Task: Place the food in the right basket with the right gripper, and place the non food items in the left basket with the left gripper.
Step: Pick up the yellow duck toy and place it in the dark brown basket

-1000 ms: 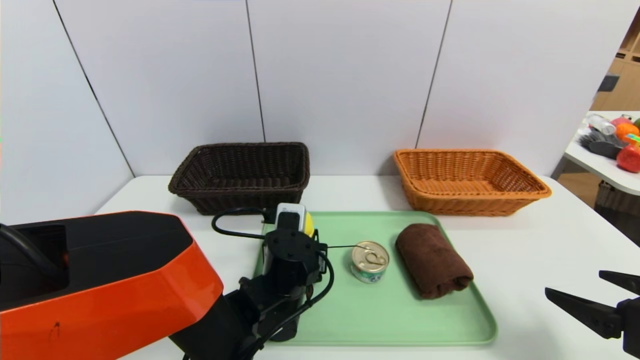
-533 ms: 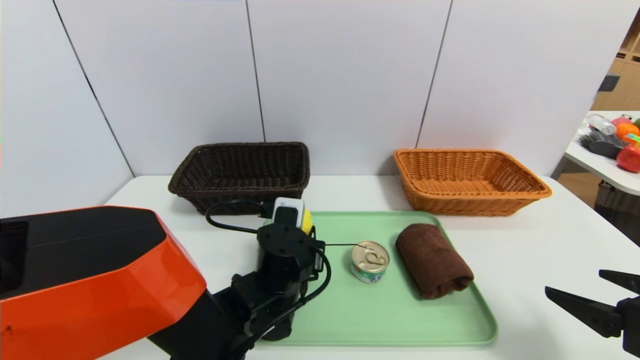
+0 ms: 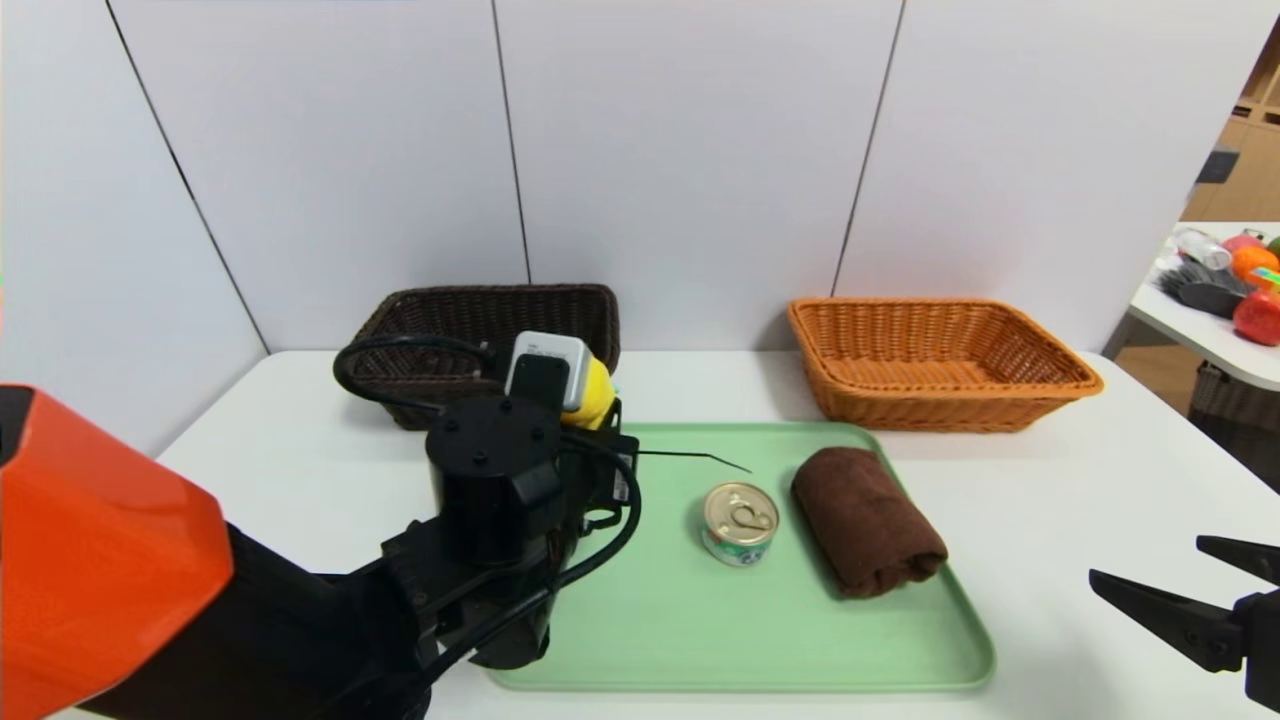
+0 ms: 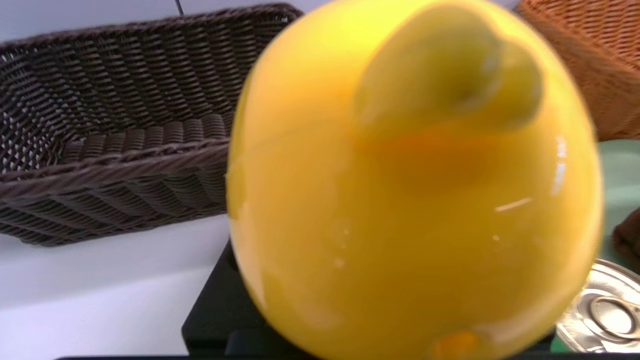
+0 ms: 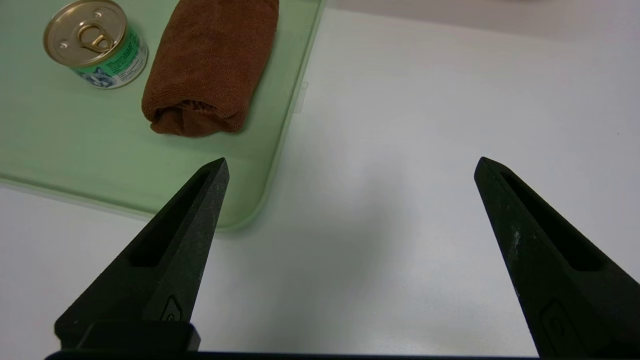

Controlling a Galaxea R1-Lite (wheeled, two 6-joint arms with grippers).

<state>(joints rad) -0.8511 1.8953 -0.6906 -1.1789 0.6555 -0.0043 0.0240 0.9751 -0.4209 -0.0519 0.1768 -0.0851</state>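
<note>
From here the left arm hides most of the yellow toy (image 3: 596, 393) in the left gripper's closed fingers (image 4: 215, 310), near the dark basket (image 3: 480, 310); right fingers (image 5: 175, 240) gape empty beyond the tray (image 3: 800, 640) holding can (image 3: 740, 522) and towel (image 3: 868, 522).

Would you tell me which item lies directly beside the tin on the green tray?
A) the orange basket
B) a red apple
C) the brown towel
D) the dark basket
C: the brown towel lies on the tray just right of the tin.
</note>
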